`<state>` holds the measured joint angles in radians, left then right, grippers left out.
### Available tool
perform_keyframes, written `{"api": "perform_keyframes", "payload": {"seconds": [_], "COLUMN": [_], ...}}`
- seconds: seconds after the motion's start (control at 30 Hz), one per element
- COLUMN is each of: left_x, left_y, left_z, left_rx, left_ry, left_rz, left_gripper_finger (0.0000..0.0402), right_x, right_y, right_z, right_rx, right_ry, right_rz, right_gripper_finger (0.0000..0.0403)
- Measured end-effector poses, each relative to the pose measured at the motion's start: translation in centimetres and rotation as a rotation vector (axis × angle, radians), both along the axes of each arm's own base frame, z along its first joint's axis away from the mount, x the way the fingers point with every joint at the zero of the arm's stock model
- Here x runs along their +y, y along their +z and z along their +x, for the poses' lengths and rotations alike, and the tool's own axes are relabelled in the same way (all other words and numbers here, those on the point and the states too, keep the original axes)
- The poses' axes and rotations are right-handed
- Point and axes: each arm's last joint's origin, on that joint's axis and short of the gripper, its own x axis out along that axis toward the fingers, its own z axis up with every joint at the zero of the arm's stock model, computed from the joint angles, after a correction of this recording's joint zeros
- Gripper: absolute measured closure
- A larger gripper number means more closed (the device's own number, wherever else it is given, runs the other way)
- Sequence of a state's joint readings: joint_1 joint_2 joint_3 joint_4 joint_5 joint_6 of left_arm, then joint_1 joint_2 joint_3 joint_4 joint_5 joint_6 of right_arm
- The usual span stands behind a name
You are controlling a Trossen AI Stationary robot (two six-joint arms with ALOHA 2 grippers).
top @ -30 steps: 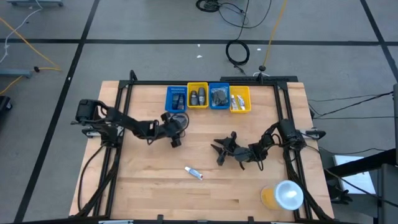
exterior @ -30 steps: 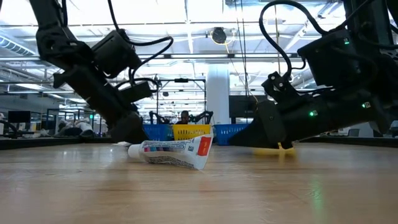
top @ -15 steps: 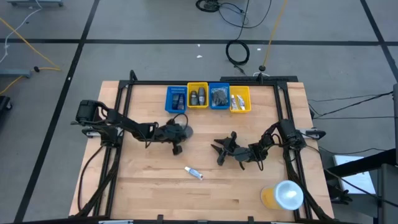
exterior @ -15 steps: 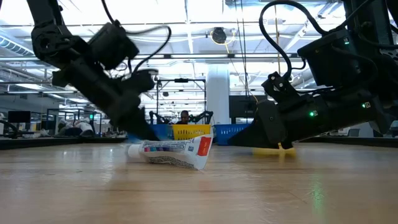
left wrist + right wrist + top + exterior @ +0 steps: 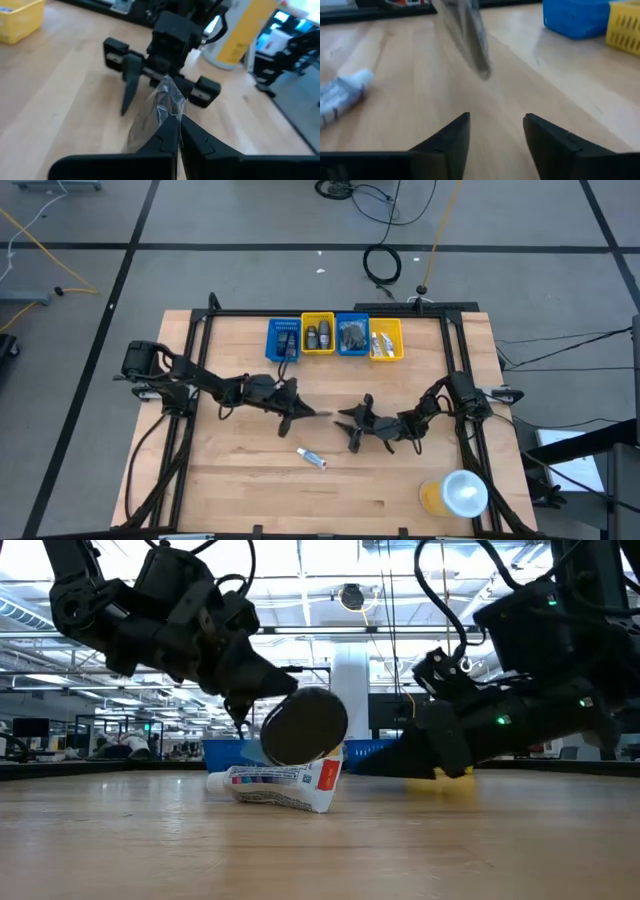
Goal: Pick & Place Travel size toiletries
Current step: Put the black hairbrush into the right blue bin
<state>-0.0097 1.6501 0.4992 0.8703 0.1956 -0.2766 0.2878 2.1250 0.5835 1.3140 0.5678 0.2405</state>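
A round dark grey disc in clear wrap (image 5: pixel 305 727) hangs above the table's middle, edge-on in the left wrist view (image 5: pixel 143 126). My left gripper (image 5: pixel 298 414) is shut on it. Facing it from the right, my right gripper (image 5: pixel 346 427) stands open and low over the table; the disc (image 5: pixel 468 35) hangs beyond its fingers (image 5: pixel 451 141). A white tube with a red end (image 5: pixel 278 786) (image 5: pixel 312 458) lies on its side on the wood, nearer than both grippers. My left gripper pinches the crinkled clear wrap (image 5: pixel 169 104) at the disc's upper edge between its two fingertips. The fingers come from the table's left, slanting down. The disc hangs below them on edge, lifted clear of the table and above the tube.
Four small bins stand in a row at the far edge: blue (image 5: pixel 283 338), yellow (image 5: pixel 318 334), blue (image 5: pixel 352 334), yellow (image 5: pixel 386 340), each holding small items. A yellow cup with a white lid (image 5: pixel 456 494) stands at the near right corner.
My left gripper has moved from near the blue bin toward the table's right and near edge, carrying the dark disc. The disc, earlier low by the gripper, now hangs clear of the table above the tube, facing the right gripper.
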Motion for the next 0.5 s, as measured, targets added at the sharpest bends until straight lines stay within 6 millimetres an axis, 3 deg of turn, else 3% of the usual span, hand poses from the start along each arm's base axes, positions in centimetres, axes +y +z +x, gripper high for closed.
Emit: {"api": "perform_keyframes", "payload": {"seconds": [0.27, 0.37, 0.5], "left_x": [-0.6, -0.8, -0.9], "left_y": [0.1, 0.1, 0.1], "left_z": [0.0, 0.0, 0.0], "left_rx": [-0.014, -0.017, -0.019], "left_ry": [-0.032, -0.044, -0.048], "left_rz": [-0.01, 0.001, 0.009], "left_gripper_finger": [0.0392, 0.0399, 0.0392], "right_x": [0.1, 0.2, 0.2], "right_y": [1.2, 1.4, 2.1], "right_z": [2.2, 2.5, 2.9], "right_rx": [-0.049, -0.062, -0.125], "right_ry": [0.02, 0.101, 0.186], "right_rz": [-0.056, -0.053, -0.023], "right_gripper_finger": [0.014, 0.0134, 0.0161]}}
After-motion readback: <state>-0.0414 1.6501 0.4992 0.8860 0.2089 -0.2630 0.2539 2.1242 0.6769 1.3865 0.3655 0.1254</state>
